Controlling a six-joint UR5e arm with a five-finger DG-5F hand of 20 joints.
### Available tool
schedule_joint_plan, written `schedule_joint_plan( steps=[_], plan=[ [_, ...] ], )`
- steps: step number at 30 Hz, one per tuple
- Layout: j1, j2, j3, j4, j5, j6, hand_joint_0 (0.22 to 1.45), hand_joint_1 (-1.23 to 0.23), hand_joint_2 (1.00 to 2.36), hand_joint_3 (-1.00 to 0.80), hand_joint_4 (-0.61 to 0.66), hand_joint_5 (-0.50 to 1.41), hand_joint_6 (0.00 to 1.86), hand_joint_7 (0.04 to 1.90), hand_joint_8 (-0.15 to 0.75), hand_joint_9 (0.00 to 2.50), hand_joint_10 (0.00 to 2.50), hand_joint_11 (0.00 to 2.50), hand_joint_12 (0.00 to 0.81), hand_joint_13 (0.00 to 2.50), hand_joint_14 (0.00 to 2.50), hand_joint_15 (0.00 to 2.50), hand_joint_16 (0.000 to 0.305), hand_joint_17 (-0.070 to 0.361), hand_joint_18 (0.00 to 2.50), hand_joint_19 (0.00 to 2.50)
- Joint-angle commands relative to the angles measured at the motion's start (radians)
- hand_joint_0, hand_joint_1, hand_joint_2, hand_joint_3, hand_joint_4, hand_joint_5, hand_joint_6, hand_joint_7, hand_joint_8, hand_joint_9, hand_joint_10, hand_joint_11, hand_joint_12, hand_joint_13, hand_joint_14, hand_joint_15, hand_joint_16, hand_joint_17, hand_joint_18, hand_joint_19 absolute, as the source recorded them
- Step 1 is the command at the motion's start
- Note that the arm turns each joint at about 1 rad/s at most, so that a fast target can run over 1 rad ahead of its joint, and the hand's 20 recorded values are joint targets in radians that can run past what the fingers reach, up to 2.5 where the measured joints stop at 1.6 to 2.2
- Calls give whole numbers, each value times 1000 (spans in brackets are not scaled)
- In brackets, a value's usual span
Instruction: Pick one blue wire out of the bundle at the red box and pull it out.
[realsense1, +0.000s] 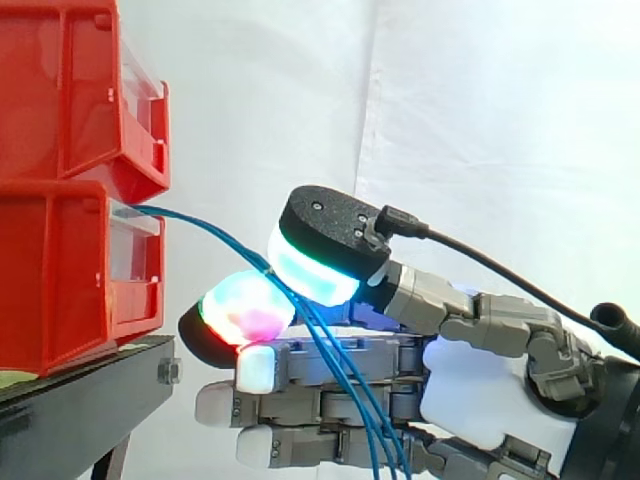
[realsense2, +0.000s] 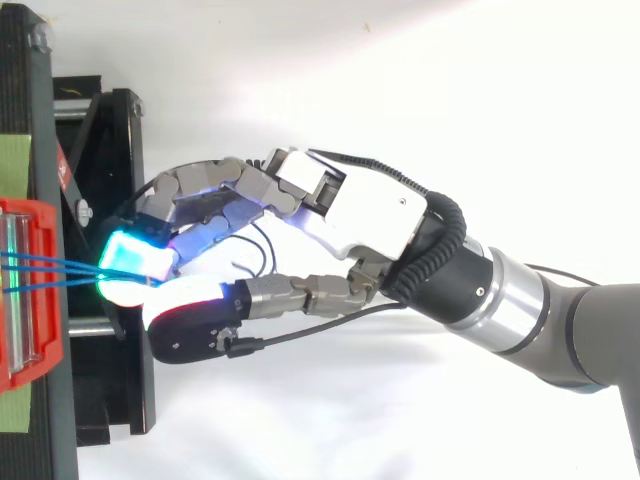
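My hand (realsense1: 470, 390) is clenched in a pinch, with the thumb's and one finger's glowing pads (realsense1: 245, 305) closed on the thin blue wires (realsense1: 215, 232) at the middle of the side view. Several strands sit in the pinch. Loose lengths drop toward five o'clock across the palm. The other run climbs toward ten o'clock into the lower red plastic bin (realsense1: 60, 270). I judge the grasp made and the pull-out not yet finished.
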Motion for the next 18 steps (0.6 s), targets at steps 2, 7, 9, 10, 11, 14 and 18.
schedule_joint_plan(
  steps=[2, 7, 9, 10, 11, 14, 18],
  plan=[
    [0, 0, 0, -2, 2, 1, 598, -590, 1009, -369, 173, -117, 833, 1000, 255, 1029, 19, 622, 359, 636, 18, 468, 42, 95, 516, 547],
    [0, 0, 0, -2, 1, -1, 603, -547, 1010, -365, 185, -85, 720, 1091, 252, 1030, 19, 583, 357, 637, 17, 464, 42, 95, 513, 547],
    [0, 0, 0, -2, 1, -1, 605, -548, 1010, -363, 180, -81, 702, 1109, 250, 1035, 19, 585, 357, 635, 18, 470, 42, 94, 514, 548],
    [0, 0, 0, -2, 1, -1, 606, -551, 1010, -361, 180, -81, 701, 1103, 253, 1035, 17, 581, 357, 636, 18, 464, 42, 94, 514, 548],
    [0, 0, 0, -2, 1, -1, 608, -569, 1010, -359, 188, -80, 697, 1110, 254, 1035, 17, 585, 357, 637, 19, 457, 42, 94, 515, 548],
    [0, 0, 0, -4, 1, -1, 602, -617, 1010, -356, 187, -88, 704, 1115, 250, 1041, 18, 612, 359, 639, 17, 466, 42, 95, 516, 549],
    [0, 0, 0, -5, 1, -1, 595, -674, 1010, -348, 168, -118, 791, 1047, 247, 1021, 20, 635, 361, 640, 18, 471, 42, 95, 524, 548]
  ],
)
